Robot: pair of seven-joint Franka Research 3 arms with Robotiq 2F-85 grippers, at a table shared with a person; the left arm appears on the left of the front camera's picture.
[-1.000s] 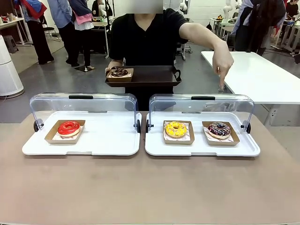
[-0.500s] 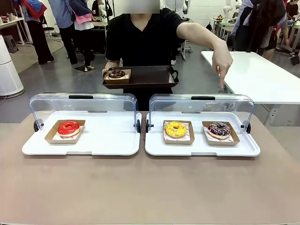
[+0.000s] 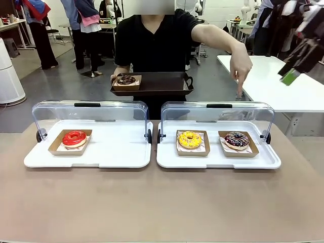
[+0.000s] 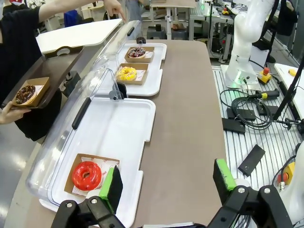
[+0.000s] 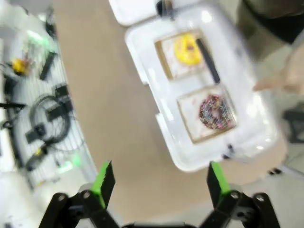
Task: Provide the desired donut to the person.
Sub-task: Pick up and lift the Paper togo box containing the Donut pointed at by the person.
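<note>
Front view, nearest first: bare table [image 3: 162, 207], then two white trays side by side, their clear lids [image 3: 91, 109] tipped back. On the left tray [image 3: 116, 159] sits a red donut [image 3: 74, 137]; on the right tray [image 3: 217, 163] sit a yellow donut [image 3: 190, 139] and, beside it, a sprinkled donut [image 3: 236, 139], each in a card boat. Left gripper [image 4: 167, 180] hangs beyond the left tray's end, fingers spread, empty. Right gripper [image 5: 161, 183] is high above the right tray, also spread and empty, its view blurred. Beyond the lids the person [image 3: 152, 40] holds a dark tray [image 3: 162, 83] carrying a chocolate donut [image 3: 126, 80], while the other hand [image 3: 240, 68] points a finger down on the sprinkled donut's side. That one looks wanted. The step in hand is reading the choice. Next, the right gripper should descend clear of the lid, pinch the boat's rim, then carry it to the dark tray.
</note>
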